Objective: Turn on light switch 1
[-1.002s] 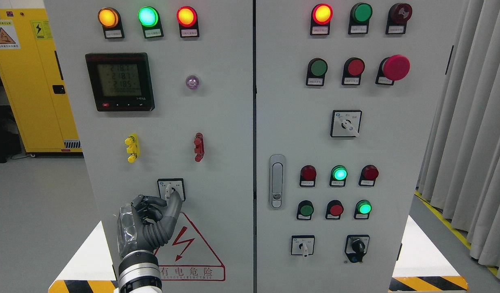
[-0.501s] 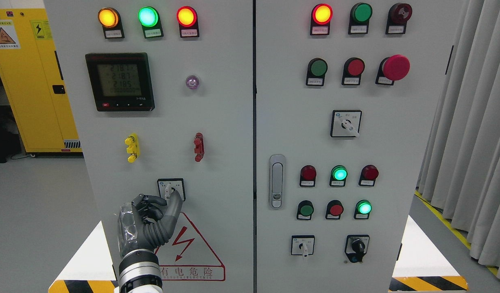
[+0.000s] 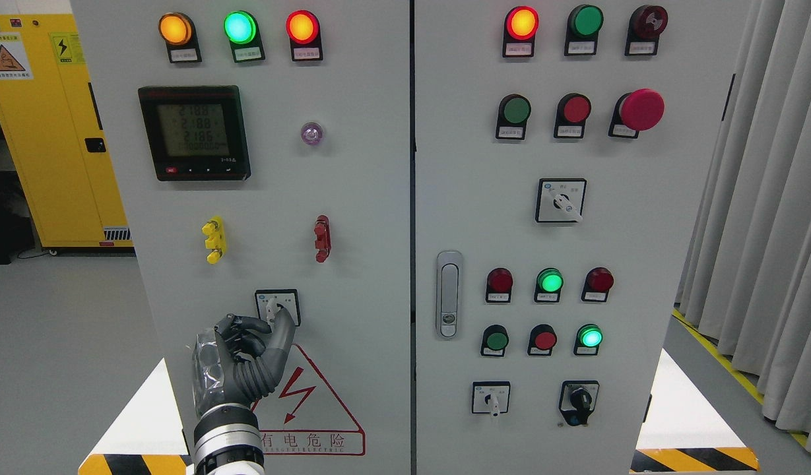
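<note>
A small rotary selector switch [image 3: 277, 303] with a white lever sits low on the left cabinet door [image 3: 365, 198], above the red warning triangle [image 3: 313, 409]. My left hand [image 3: 275, 322] comes up from the bottom edge. Its dark fingers are curled, and the thumb and forefinger close around the lower end of the white lever. The forefinger [image 3: 285, 328] lies on the switch plate's lower right corner. The lever leans slightly to the left. The other fingers are folded into the palm. My right hand is out of view.
Above the switch are yellow [image 3: 214, 239] and red [image 3: 322, 238] terminals, a digital meter [image 3: 194, 132] and lit indicator lamps [image 3: 239, 27]. The right door carries push buttons, more selector switches [image 3: 561, 200] and a latch handle [image 3: 449, 293]. A yellow cabinet [image 3: 45, 132] stands at left, curtains [image 3: 761, 231] at right.
The hand has barely moved. The white lever has not visibly moved. The meter readings changed.
</note>
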Controlling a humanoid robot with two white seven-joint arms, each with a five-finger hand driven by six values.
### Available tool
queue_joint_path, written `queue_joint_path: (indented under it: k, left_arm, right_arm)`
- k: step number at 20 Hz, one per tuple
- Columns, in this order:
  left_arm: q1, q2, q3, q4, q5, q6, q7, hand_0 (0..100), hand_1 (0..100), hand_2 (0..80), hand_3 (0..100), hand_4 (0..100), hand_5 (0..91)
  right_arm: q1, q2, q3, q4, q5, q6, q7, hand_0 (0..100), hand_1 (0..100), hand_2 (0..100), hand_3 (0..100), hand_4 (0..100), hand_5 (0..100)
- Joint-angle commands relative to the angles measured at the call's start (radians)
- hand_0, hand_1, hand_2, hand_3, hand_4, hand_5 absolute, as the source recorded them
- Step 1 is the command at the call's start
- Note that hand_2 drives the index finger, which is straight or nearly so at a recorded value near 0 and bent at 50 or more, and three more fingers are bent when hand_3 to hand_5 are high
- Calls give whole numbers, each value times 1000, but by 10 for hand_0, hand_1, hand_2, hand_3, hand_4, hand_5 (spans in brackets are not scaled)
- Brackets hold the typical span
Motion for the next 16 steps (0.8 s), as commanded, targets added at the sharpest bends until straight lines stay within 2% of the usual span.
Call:
queue_joint_path:
  k: [1, 16]
  left_arm:
    - [0, 0, 0, 7, 1, 0, 2, 445, 636, 664, 955, 863, 810]
    - [-1, 0, 0, 12, 2, -1, 2, 525, 574, 666, 957, 867, 810]
  right_arm:
    - [0, 0, 0, 0, -29, 1, -1, 0, 500, 40, 0, 0, 0]
    - [0, 0, 0, 0, -29, 1, -1, 0, 500, 40, 0, 0, 0]
